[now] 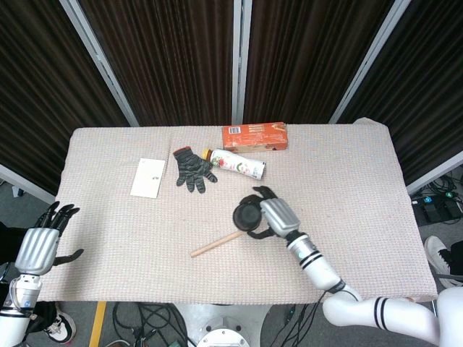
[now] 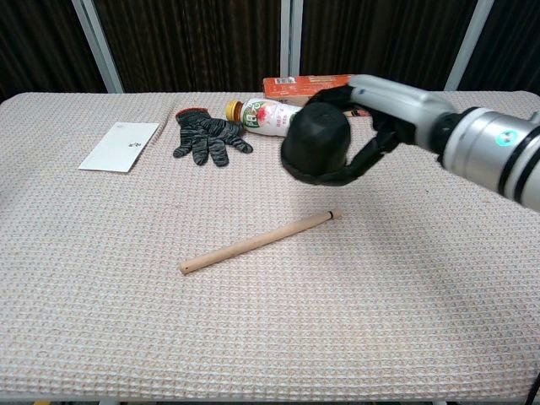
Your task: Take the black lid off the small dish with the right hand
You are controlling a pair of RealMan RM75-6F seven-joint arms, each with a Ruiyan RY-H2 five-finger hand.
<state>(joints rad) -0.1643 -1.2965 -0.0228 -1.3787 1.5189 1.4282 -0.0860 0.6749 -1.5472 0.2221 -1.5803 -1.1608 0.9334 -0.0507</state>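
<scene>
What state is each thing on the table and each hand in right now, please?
Right hand: holds black lid above table.
Left hand: open, off the table's edge.
Bottle: capped, lying.
Box: lying flat.
Glove: flat.
Stick: lying.
Card: flat.

Wooden stick [image 2: 260, 241] lies diagonal mid-table, near side. White card [image 2: 119, 146] at far left. Black glove [image 2: 207, 137] right of card, just beside lying drink bottle [image 1: 234, 163]. Orange box [image 1: 255, 136] at far edge behind bottle. Woven beige cloth [image 2: 422, 287] covers table.
</scene>
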